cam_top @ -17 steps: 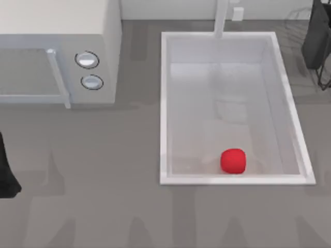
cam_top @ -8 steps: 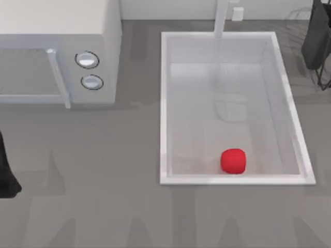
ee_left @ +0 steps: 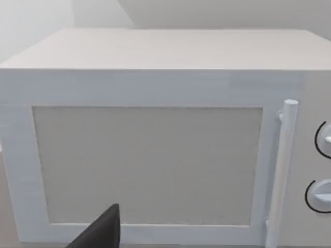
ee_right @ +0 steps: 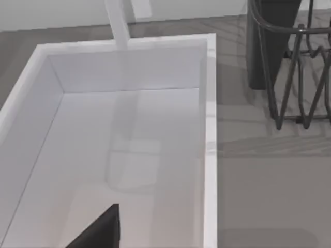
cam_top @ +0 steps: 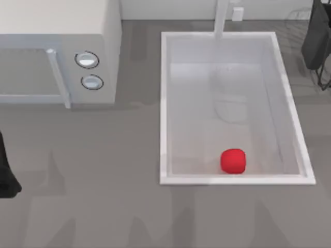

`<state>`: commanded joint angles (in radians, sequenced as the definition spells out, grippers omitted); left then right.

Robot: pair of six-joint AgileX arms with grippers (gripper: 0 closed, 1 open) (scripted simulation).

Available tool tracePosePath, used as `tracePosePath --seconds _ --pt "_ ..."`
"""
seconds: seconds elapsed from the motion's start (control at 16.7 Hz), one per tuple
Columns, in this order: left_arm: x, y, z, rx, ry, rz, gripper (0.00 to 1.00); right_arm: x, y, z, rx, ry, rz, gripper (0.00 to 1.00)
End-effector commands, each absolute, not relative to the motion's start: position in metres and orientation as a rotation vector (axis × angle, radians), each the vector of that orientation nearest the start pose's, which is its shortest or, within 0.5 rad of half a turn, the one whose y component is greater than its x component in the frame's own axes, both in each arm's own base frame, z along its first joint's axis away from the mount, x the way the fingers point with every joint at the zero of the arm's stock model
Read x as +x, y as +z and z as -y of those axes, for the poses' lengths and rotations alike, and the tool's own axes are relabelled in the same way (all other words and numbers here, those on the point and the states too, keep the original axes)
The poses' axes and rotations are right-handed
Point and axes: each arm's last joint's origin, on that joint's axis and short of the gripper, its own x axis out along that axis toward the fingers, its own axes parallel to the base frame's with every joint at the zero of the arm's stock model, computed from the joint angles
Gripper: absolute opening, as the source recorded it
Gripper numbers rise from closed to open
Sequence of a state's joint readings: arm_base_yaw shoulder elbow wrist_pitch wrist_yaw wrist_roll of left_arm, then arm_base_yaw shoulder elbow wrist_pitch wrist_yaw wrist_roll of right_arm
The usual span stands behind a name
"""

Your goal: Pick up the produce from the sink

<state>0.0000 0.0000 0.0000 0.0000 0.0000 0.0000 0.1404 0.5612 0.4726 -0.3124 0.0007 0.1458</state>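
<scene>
Red produce lies in the white sink, near its front wall.

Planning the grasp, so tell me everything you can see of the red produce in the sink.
The produce is a small bright-red blob, rounded yet slightly squarish, smooth and matte, with no stem or markings visible. It rests on the floor of the white sink, close to the near wall, about midway between the side walls. Nothing but the sink floor appears to touch it.
</scene>
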Motion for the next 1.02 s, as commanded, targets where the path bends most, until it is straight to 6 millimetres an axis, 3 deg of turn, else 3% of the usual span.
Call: tracePosePath --seconds 0.24,0.42,0.72,1.02 --pt "0.106 0.160 0.001 0.000 0.000 0.000 1.00 0.202 0.266 -0.049 0.144 0.137 -0.739 1.00" --pt "0.106 0.160 0.001 0.000 0.000 0.000 1.00 0.257 0.262 -0.083 0.137 0.128 -0.994 1.00" --pt "0.106 0.160 0.001 0.000 0.000 0.000 1.00 0.330 0.213 -0.147 0.078 0.065 -1.355 1.00" --pt "0.106 0.160 0.001 0.000 0.000 0.000 1.00 0.359 0.166 -0.187 0.018 0.003 -1.545 1.00"
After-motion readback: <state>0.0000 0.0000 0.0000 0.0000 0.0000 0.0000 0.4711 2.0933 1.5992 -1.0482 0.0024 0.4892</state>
